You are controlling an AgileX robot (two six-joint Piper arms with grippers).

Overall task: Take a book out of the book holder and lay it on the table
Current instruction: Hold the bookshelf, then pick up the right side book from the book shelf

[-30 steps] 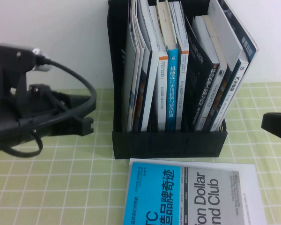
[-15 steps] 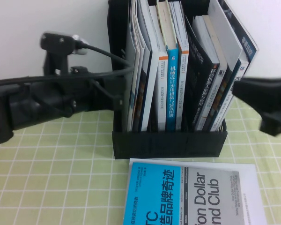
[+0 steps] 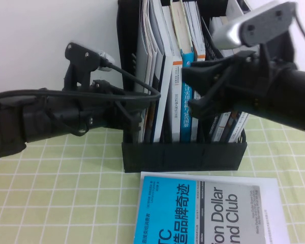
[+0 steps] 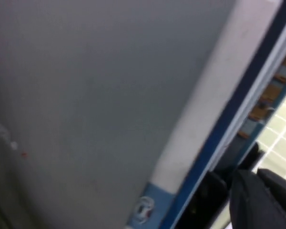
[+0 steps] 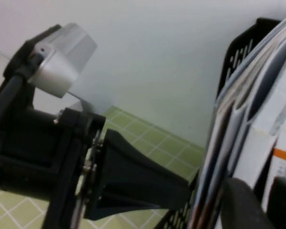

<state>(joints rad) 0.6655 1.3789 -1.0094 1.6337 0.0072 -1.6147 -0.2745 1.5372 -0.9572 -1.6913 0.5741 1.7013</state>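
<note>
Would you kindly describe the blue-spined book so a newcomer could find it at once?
Find the black book holder on the green gridded table, the left gripper at its left end, the right gripper before its middle. Among its middle books stands the blue-spined book: the only bright blue spine, with white Chinese characters, flanked by white, orange-banded spines.

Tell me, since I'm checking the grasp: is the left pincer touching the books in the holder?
Cannot tell. In the high view the left pincer reaches the leftmost books in the book holder, but its tips merge with the dark rack; the wrist views show no contact line. The right pincer hovers before the middle books.
</note>
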